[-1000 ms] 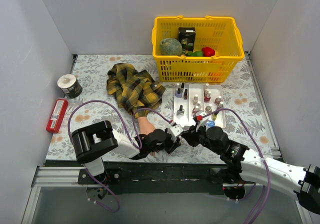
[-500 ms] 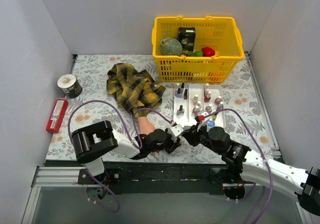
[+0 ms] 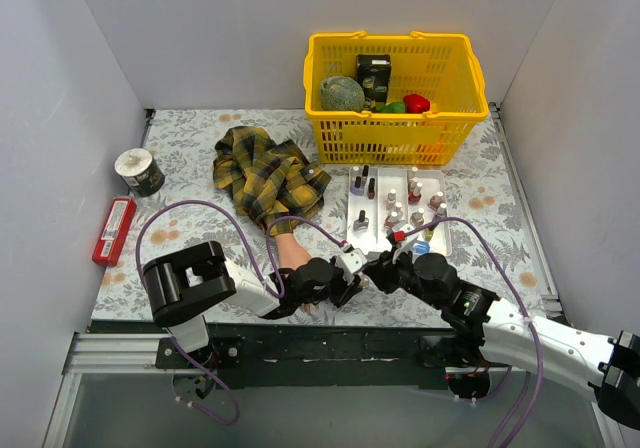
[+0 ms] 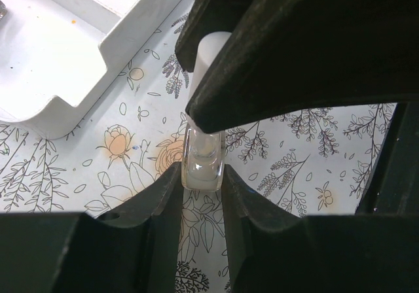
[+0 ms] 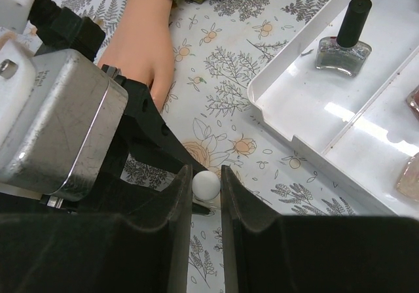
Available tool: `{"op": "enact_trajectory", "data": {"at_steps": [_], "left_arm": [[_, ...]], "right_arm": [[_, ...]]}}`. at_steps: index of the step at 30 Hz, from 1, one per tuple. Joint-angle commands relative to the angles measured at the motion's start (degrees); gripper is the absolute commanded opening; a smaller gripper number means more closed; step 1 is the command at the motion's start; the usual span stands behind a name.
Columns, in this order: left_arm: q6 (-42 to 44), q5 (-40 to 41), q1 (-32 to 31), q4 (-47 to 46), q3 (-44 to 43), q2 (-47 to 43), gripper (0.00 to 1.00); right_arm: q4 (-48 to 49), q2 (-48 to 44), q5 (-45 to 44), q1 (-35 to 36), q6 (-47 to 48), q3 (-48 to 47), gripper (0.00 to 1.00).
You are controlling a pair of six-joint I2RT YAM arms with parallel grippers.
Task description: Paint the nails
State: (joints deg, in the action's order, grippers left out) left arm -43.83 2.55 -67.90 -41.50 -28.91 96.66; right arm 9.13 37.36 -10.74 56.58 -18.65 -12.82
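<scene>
clear bottle (image 4: 203, 165) pinched by left tool (image 4: 201, 183), white cap (image 5: 206, 184) clamped by right tool (image 5: 206, 198). mannequin hand (image 5: 141, 38) laid flat on tabletop (image 5: 216, 51) just left of cap, fingers pointed toward arm bases. nails hidden under left tool, so reached soonest from there, probably.

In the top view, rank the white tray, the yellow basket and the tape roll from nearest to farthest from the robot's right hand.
1. White tray, just beyond the right hand.
2. Yellow basket, behind the tray.
3. Tape roll, far left.
</scene>
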Motion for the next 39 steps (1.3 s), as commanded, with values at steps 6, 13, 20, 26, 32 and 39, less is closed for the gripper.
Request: {"op": "enact_trajectory", "data": {"at_steps": [6, 13, 20, 26, 32, 39], "left_arm": [[0.77, 0.62, -0.39, 1.59, -0.71, -1.12, 0.19], [0.77, 0.53, -0.39, 1.86, -0.89, -1.04, 0.19], [0.86, 0.62, -0.39, 2.12, -0.98, -1.13, 0.19], [0.85, 0.62, -0.39, 2.38, -0.89, -1.13, 0.19], [0.94, 0.53, -0.39, 2.38, -0.98, -1.30, 0.19], [1.03, 0.35, -0.39, 2.56, -0.80, -1.65, 0.18]], "right_arm": [[1.33, 0.78, 0.02, -0.24, 0.55, -1.07, 0.01], [0.98, 0.52, 0.28, -0.24, 0.81, -1.07, 0.01], [0.45, -0.36, 0.72, -0.24, 0.81, -0.80, 0.01], [0.01, -1.33, 0.20, -0.24, 0.90, -0.80, 0.01], [-0.07, -0.89, 0.28, -0.32, 0.90, -0.63, 0.01], [0.02, 1.40, 0.72, -0.24, 0.99, -1.33, 0.01]]}}
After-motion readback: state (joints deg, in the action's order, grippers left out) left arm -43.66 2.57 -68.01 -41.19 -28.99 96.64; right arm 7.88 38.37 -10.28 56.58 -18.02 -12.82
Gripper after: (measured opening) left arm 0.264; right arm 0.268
